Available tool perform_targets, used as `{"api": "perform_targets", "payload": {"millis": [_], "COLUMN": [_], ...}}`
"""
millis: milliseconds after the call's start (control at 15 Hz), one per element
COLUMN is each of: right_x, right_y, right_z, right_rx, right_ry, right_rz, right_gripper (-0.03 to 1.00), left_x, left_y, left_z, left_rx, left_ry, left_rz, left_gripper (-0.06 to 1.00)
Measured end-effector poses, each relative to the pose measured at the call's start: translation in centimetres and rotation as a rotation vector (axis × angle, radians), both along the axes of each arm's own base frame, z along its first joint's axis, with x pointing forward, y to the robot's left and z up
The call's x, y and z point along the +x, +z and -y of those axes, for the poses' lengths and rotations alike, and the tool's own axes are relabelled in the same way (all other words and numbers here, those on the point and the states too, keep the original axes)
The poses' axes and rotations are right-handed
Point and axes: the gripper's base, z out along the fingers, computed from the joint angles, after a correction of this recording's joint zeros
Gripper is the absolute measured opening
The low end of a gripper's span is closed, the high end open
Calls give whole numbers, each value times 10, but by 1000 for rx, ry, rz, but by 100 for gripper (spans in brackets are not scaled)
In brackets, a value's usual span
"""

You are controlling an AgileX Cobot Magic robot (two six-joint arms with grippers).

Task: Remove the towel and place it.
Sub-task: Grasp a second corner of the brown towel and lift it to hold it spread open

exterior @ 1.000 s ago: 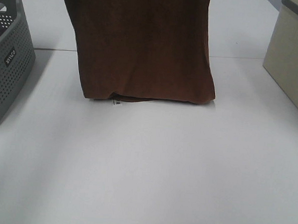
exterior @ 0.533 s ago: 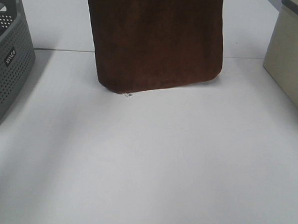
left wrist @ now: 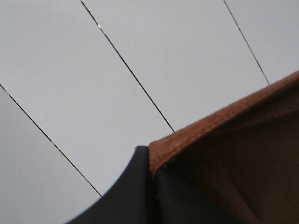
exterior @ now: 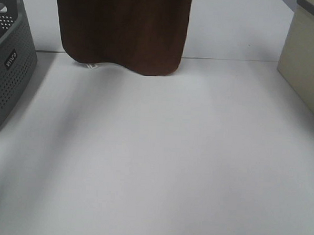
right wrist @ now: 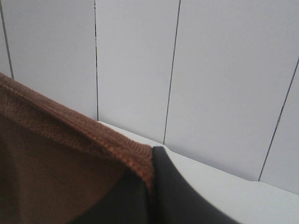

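The dark reddish-brown towel [exterior: 122, 29] hangs in the air at the top of the high view, its lower edge wavy and off the white table [exterior: 160, 160]. A small white tag [exterior: 91, 66] shows at its lower left corner. Both grippers are above the high view's frame. In the left wrist view my left gripper [left wrist: 152, 170] is shut on the towel's hemmed top edge [left wrist: 219, 116]. In the right wrist view my right gripper [right wrist: 152, 170] is shut on the towel's other top corner [right wrist: 70, 126].
A grey perforated basket [exterior: 7, 62] stands at the left edge of the table. A beige box [exterior: 307, 62] stands at the right edge. A panelled white wall [right wrist: 210, 70] is behind.
The towel's lower edge has risen off the table and the towel has swung left; its bottom now hangs at the table's far edge.
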Motion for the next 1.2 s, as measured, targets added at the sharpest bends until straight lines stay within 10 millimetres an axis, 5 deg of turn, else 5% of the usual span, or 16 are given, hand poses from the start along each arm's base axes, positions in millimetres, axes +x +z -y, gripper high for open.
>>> {"api": "perform_targets", "payload": {"millis": [467, 867, 1200], "right_x": [0, -2, 5], "right_y": [0, 15, 6], "right_z": [-1, -5, -8], "right_rx": [-28, 19, 19], "right_ry": [10, 61, 70], "right_rz": [14, 199, 197], "right_gripper": [1, 1, 1], "left_x": [12, 12, 11], "left_y": [-21, -14, -10], "left_z": [2, 2, 3], "left_rx": [84, 115, 125], "left_ry": [2, 5, 3], "left_rz": [-88, -4, 44], "left_gripper": [0, 0, 0]}}
